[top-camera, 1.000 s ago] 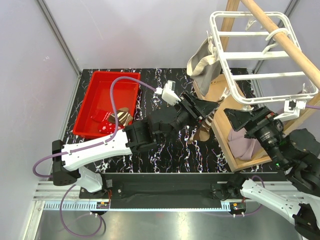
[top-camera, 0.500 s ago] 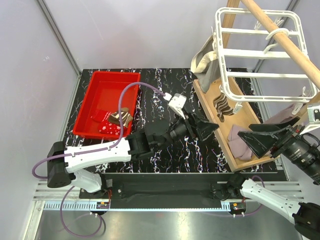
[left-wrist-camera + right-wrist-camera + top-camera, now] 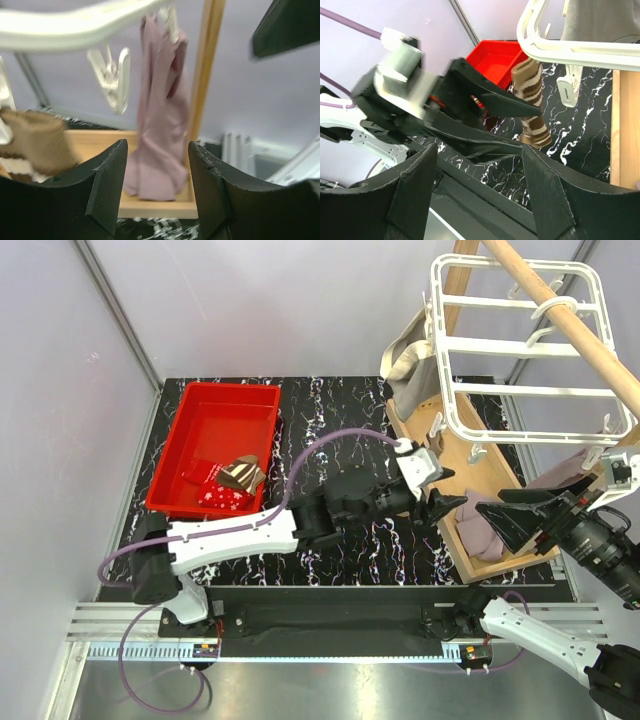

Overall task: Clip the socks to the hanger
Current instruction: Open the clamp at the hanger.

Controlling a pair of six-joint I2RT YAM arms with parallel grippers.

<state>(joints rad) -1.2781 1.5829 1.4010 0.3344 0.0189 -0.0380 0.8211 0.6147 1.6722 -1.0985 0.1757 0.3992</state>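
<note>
Hanging from the wooden pole point(image 3: 525, 272) above the bench's point(image 3: 330, 430) right edge, the hanger point(image 3: 540, 437) carries a mauve sock point(image 3: 160, 110), a striped sock point(image 3: 532, 95) and a beige-grey sock point(image 3: 405, 355).

Left end effector point(image 3: 157, 150): fingers apart, empty, facing the mauve sock.

Right end effector point(image 3: 480, 150): fingers apart, empty.

A red sock point(image 3: 215, 495) and a second striped sock point(image 3: 243, 473) lie in the red tub point(image 3: 170, 450) at the bench's left edge.

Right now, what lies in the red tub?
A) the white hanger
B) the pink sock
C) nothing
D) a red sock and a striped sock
D: the top view shows a red speckled sock and a brown striped sock lying together at the near end of the tub.
</note>
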